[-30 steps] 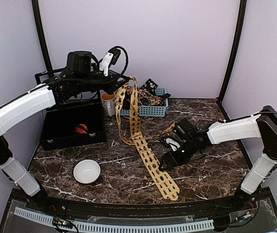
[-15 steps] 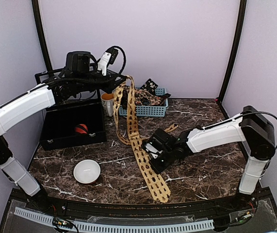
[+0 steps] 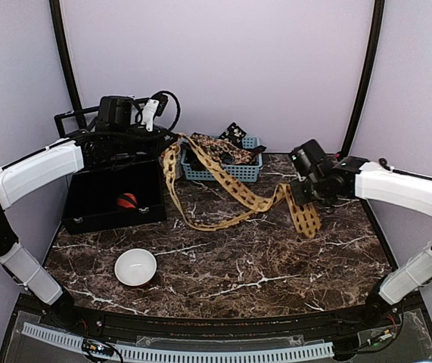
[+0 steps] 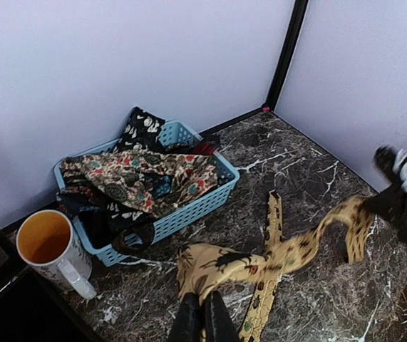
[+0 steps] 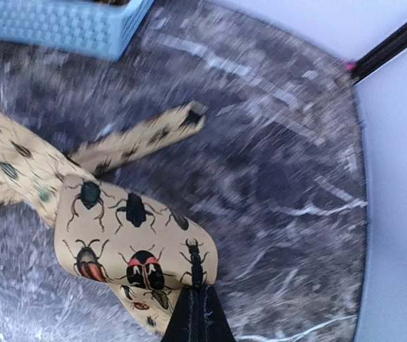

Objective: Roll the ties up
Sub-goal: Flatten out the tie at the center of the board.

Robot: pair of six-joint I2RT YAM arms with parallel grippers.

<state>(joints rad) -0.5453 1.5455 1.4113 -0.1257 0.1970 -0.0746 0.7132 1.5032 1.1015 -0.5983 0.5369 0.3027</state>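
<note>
A mustard-tan tie [image 3: 238, 185] printed with beetles is stretched between both grippers, and a slack loop of it trails on the marble table [image 3: 276, 265]. My left gripper [image 3: 173, 144] is shut on a bunched fold of the tie [image 4: 217, 263] at the back left; its fingertips [image 4: 194, 313] pinch the cloth. My right gripper [image 3: 300, 198] is shut on the tie's wide end [image 5: 125, 242], which hangs over the table at the back right. The narrow end [image 5: 167, 125] lies flat on the marble. Other ties [image 4: 139, 174], dark and patterned, are piled in the pale blue basket [image 3: 234, 174].
An open black case [image 3: 110, 197] with a red object [image 3: 127, 200] inside stands at the left. A white bowl [image 3: 135, 266] sits near the front left. An orange-lined mug [image 4: 46, 242] stands beside the basket [image 4: 189, 206]. Black frame posts rise at the back corners.
My right gripper closed on the tie's wide end near the table's front and carried it up and to the back right. The tie went from hanging down to stretched sideways. The left gripper shifted slightly left.
</note>
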